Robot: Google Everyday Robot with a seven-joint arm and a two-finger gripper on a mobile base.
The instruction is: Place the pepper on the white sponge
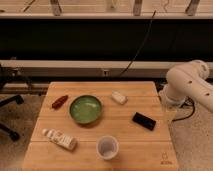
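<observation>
The pepper (59,101) is a slim dark-red item lying on the wooden table (125,155) at its left side, just left of the green bowl (86,109). The white sponge (119,97) is a small off-white block lying right of the bowl, toward the table's far edge. The pepper and the sponge are apart, with the bowl between them. My white arm (192,82) comes in from the right. My gripper (169,111) hangs below it just off the table's right edge, far from both the pepper and the sponge.
A black flat item (144,120) lies at the right of the table. A translucent white cup (107,147) stands near the front edge. A white bottle-like item with orange-brown marks (59,139) lies at the front left. An office chair base (7,107) is off to the left.
</observation>
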